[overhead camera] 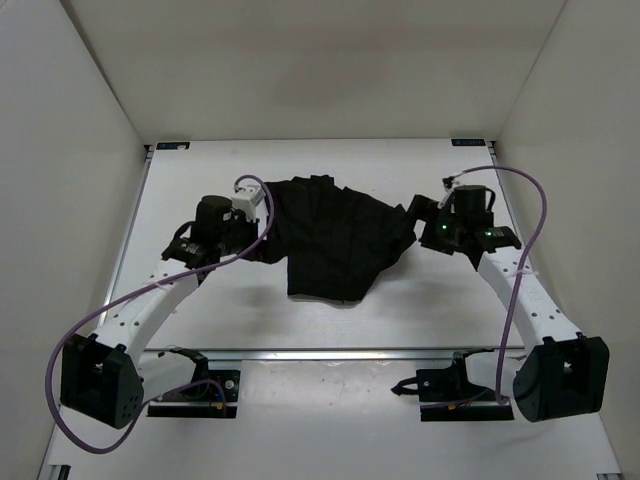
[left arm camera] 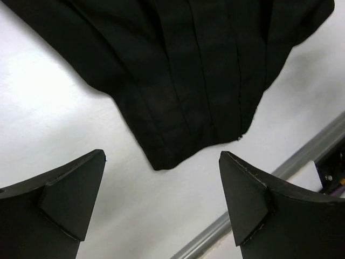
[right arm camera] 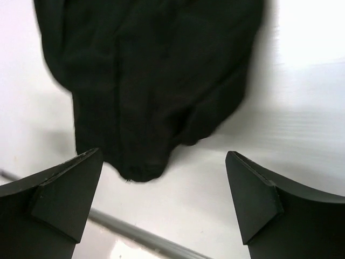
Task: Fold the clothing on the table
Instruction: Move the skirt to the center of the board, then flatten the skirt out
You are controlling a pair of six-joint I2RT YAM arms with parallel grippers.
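The clothing [overhead camera: 335,240] is a black pleated garment lying crumpled in the middle of the white table [overhead camera: 200,310]. My left gripper [overhead camera: 260,238] sits at its left edge and my right gripper [overhead camera: 420,228] at its right edge. In the left wrist view the clothing [left arm camera: 188,70] fills the top, one corner reaching down between the open left gripper [left arm camera: 162,156] fingers, which hold nothing. The right wrist view shows the clothing [right arm camera: 151,70] just ahead of the open right gripper [right arm camera: 164,152], its jaws wide apart and holding nothing.
A silver rail [overhead camera: 340,352] runs along the table's near edge, also seen as the rail [left arm camera: 302,156] and the rail [right arm camera: 140,232]. White enclosure walls [overhead camera: 70,150] stand on three sides. Purple cables [overhead camera: 540,215] loop off both arms.
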